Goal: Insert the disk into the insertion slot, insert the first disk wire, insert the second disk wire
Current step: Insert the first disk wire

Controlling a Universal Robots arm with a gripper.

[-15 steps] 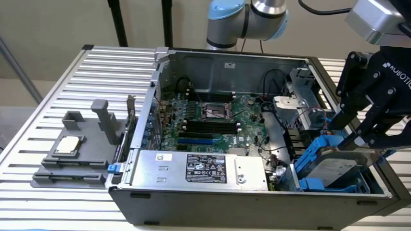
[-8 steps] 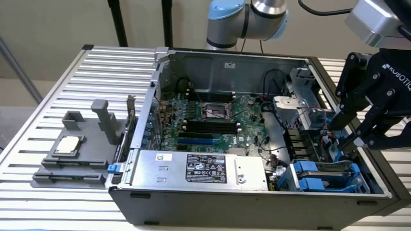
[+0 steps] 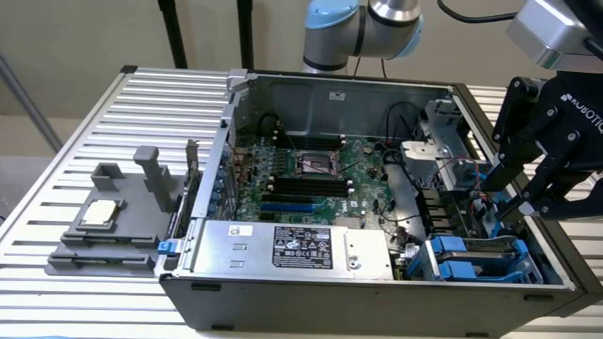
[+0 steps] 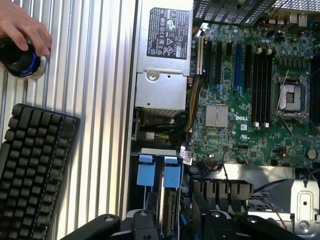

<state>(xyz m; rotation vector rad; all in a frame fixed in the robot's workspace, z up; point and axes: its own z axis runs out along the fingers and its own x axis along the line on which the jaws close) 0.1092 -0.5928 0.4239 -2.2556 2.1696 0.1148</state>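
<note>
— So, where is the flat silver-grey disk in its bright blue plastic carrier [image 4: 172,210]?

— As far as I can tell, it stands on edge inside the boxy grey-blue plastic insertion slot [image 3: 524,260]. That is in the corner of the open dark grey computer case [image 3: 377,300], just beside the silver power-supply box with the black label [image 3: 292,247]. The wrist view shows its thin edge.

— Which way does it lie?

— Its long axis runs along the case wall. One end, by the bright blue clips [image 4: 171,175], points at the power-supply box. The other end points toward the black gripper [image 3: 513,201].

— And the gripper?

— It hangs over the slot's far end, near the case wall on the exterior view's right. It is partly open, but I cannot tell whether it has hold of anything.

— What does each camera take in?

— The exterior view gives the slot from the side and the green motherboard [image 3: 311,176]. It also shows a grey plastic fixture [image 3: 113,247] bearing a square processor chip [image 3: 102,212] on the ribbed aluminium table [image 3: 141,113]. The wrist view takes in a black keyboard [image 4: 35,170] on the table. It also shows a person's hand [image 4: 22,25] resting on a black knob with a blue ring [image 4: 20,62].
</note>
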